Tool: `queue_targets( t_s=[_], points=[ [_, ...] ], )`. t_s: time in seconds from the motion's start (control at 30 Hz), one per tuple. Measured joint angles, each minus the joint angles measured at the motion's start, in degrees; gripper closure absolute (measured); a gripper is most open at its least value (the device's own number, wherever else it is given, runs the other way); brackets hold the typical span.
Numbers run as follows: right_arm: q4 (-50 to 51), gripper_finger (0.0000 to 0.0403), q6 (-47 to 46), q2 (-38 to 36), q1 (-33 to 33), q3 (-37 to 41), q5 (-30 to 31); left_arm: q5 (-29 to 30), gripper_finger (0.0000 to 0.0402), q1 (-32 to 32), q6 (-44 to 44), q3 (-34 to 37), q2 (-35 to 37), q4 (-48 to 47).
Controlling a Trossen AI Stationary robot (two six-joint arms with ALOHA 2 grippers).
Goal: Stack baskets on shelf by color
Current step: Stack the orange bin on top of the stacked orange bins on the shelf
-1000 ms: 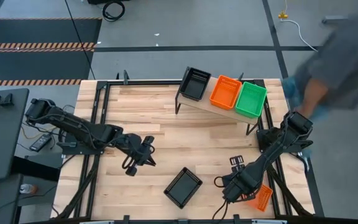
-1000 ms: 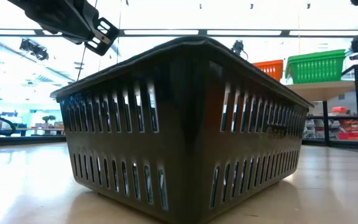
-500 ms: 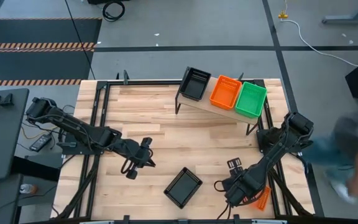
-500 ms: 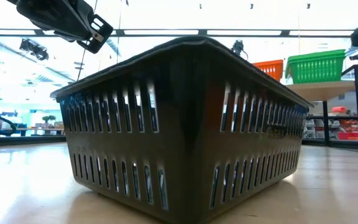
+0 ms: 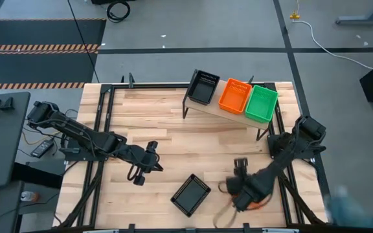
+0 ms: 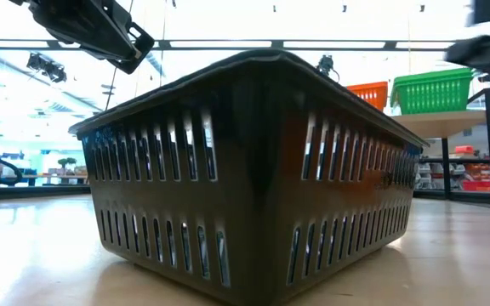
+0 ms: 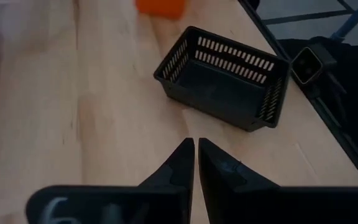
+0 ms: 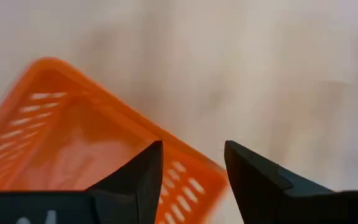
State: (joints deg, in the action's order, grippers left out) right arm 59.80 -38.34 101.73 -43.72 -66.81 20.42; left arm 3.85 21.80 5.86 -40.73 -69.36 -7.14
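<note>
The shelf [image 5: 238,115] is located at the far edge of the worktop [image 5: 173,142]. Three baskets are carried on it in a row: a black basket [image 5: 203,87], an orange basket [image 5: 235,96] and a green basket [image 5: 261,103], each just beside the next.

A second black basket [image 5: 190,194] is positioned on the worktop near the front edge, between the two arms; it fills most of the low view [image 6: 253,170].

The left gripper [image 5: 142,169] is held above the worktop, near this black basket but apart from it. Its fingers [image 7: 182,168] are pressed together, and nothing is held between them.

The right gripper [image 5: 239,186] is positioned near the front right of the worktop, over a second orange basket [image 8: 86,137], which is mostly hidden under the arm in the high view. Its fingers [image 8: 145,168] are spread, with the basket's rim seen past the gap. Contact with the basket cannot be determined.
</note>
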Motion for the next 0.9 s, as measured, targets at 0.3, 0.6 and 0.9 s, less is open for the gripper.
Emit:
queue_targets(
  t_s=[0.3, 0.6, 0.9],
  points=[
    [9.33, 0.0224, -11.54, 0.0, 10.81, 0.0, 7.71, 1.3, 0.0371, 2.77, 2.24, 0.0, 0.0, 0.02],
    [12.68, 0.0224, -8.45, 0.0, 11.59, -6.32, -3.53, 8.1, 0.0378, 8.62, 2.72, 0.0, 0.0, 0.02],
    [9.27, 0.0224, -5.1, -0.02, 3.07, -10.49, -18.83, 11.59, 0.037, 10.31, 4.47, 0.0, 0.0, 0.02]
  ],
)
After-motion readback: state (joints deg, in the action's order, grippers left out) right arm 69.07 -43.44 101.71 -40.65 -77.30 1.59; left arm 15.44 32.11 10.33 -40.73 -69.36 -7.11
